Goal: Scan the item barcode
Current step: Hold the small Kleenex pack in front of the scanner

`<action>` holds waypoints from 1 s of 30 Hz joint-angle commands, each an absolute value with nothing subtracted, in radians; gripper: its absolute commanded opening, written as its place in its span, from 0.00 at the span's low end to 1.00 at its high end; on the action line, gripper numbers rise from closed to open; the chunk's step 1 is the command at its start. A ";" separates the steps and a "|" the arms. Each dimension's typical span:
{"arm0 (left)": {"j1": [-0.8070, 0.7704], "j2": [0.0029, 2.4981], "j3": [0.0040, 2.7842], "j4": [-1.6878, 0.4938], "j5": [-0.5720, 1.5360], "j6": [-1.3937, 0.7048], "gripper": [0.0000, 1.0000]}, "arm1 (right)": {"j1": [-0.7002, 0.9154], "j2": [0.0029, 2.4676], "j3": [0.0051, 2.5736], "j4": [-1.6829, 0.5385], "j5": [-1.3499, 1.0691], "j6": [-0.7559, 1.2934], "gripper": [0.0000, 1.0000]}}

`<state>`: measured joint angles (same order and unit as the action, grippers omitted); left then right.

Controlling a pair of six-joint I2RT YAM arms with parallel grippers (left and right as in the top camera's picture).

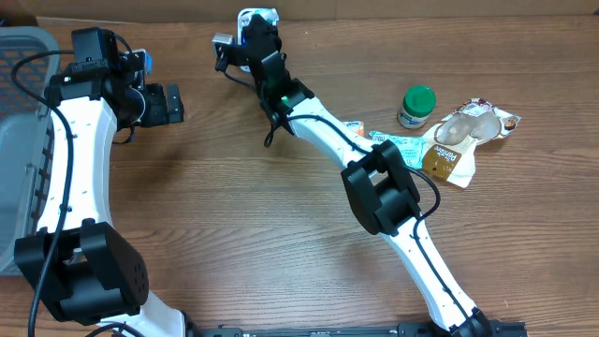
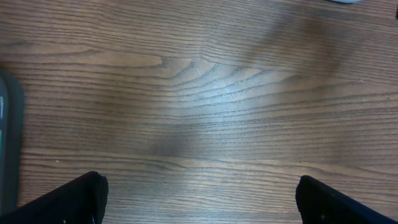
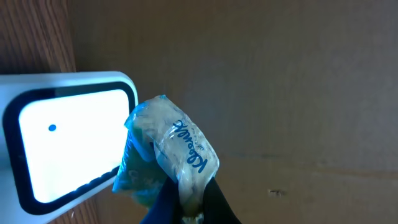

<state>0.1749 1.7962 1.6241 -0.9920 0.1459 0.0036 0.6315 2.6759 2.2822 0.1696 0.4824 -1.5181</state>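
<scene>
My right gripper [image 3: 189,210] is shut on a small clear-and-blue Kleenex tissue pack [image 3: 173,148], pinching its lower end. The pack hangs right in front of the glowing white window of the barcode scanner [image 3: 68,143], overlapping its right edge. In the overhead view that gripper [image 1: 245,42] sits at the table's far edge, right by the scanner [image 1: 258,13]; the pack is hidden there. My left gripper [image 1: 165,103] is open at the left, and the left wrist view shows only bare wood between its fingers [image 2: 68,202].
A grey basket [image 1: 19,140] stands at the left edge. On the right lie a green-lidded jar [image 1: 416,106], a teal packet [image 1: 398,145] and a brown-and-white snack bag [image 1: 463,140]. A cardboard wall runs along the back.
</scene>
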 commanded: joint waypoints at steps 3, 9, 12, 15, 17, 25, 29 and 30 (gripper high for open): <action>0.176 1.785 1.641 -0.991 0.147 0.020 1.00 | 0.643 2.685 2.295 0.182 0.477 -1.470 0.04; 0.176 1.785 1.641 -0.991 0.146 0.020 1.00 | 0.650 2.685 2.295 0.183 0.472 -1.466 0.04; 0.176 1.785 1.641 -0.991 0.146 0.020 1.00 | 0.656 2.685 2.295 0.198 0.465 -1.417 0.04; 0.176 1.785 1.641 -0.991 0.146 0.020 0.99 | 0.658 2.681 2.295 0.240 0.471 -1.327 0.04; 0.176 1.785 1.641 -0.991 0.146 0.020 0.99 | 0.659 2.671 2.295 0.278 0.490 -1.240 0.04; 0.176 1.785 1.641 -0.991 0.146 0.020 1.00 | 0.659 2.553 2.295 0.352 0.813 -0.672 0.04; 0.176 1.785 1.641 -0.991 0.146 0.020 0.99 | 0.659 2.448 2.295 0.196 0.941 -0.535 0.04; 0.176 1.785 1.641 -0.991 0.146 0.020 0.99 | 0.659 2.418 2.295 0.128 0.949 -0.501 0.04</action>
